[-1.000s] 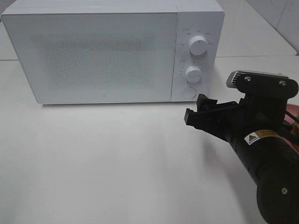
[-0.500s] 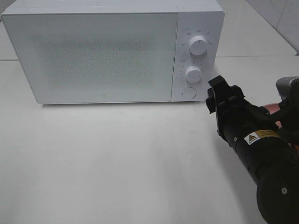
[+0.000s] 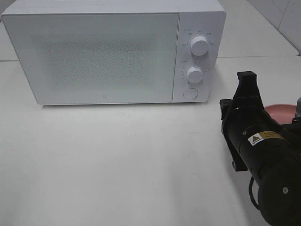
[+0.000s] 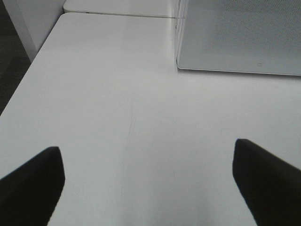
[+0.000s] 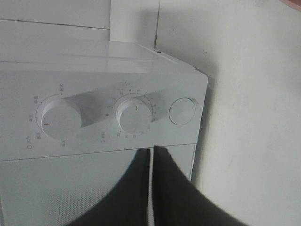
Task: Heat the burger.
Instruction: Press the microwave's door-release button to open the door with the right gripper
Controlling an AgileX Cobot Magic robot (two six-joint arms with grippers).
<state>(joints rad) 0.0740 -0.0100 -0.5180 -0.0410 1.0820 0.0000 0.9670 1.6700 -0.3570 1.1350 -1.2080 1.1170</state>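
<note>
Presently, right gripper [image 3: 246, 76] is pinched shut, empty, aimed at microwave [image 3: 94, 52] round button [image 3: 190, 93], likely for pressing. Left gripper [image 4: 150, 181] is held open over worktop [image 4: 117, 94]. Burger not seen; pink plate [image 3: 277, 112] rim glimpsed.

The microwave [image 3: 117, 7] stands on the table [image 3: 117, 160] at the far left and middle. On its right end, an upper knob [image 3: 200, 46] sits above a lower knob [image 3: 194, 74], with a button [image 3: 190, 93] beneath them. The right arm [image 3: 263, 150] stands at the near right with the right gripper [image 3: 247, 77] just right of the microwave, apart from it, and a plate [image 3: 280, 112] lies on the table behind that arm.
</note>
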